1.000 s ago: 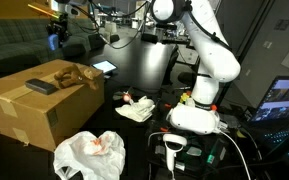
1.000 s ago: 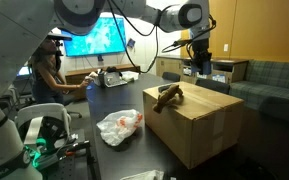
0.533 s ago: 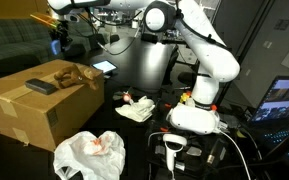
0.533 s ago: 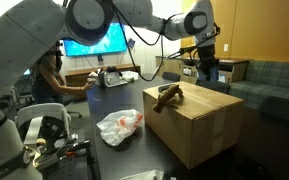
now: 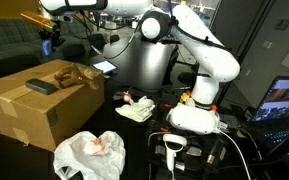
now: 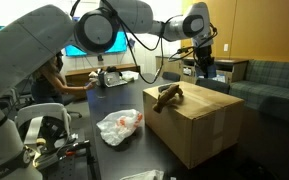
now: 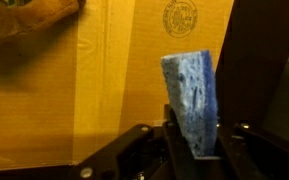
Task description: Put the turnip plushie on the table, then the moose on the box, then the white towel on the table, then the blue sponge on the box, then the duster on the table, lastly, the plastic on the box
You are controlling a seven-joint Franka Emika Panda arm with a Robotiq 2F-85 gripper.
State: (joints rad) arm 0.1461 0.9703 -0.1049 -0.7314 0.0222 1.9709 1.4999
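Biggest first: we've got the dark table [image 5: 144, 78] running through the middle of both exterior views, and the box [image 5: 29, 112] sitting on it at the left in exterior view 1. The crumpled plastic [image 5: 89, 155] lies on the table at lower centre, just in front of the box. The white towel [image 5: 137, 113] is on the table right of centre. The reddish blob on top of it looks like the turnip plushie [image 5: 127, 98], though it's too small and blurry for us to swear to it.

On the box top we see the moose [image 5: 76, 74] and, beside it, the black duster [image 5: 41, 86].

The blue sponge [image 7: 190, 90] is up in the air at the upper left, above the far end of the box. The gripper [image 6: 203, 68] has its jaws pinching the sponge's lower end, so it stands up on edge in the wrist view.

So we reckon we're on the sponge-to-box step. The sponge hangs close to the box's edge, so we'd move in over bare cardboard, well clear of the moose and duster. Then we'd come down until the sponge nearly touches, tilt it flat if possible, and only then let go, so it doesn't topple off the side.
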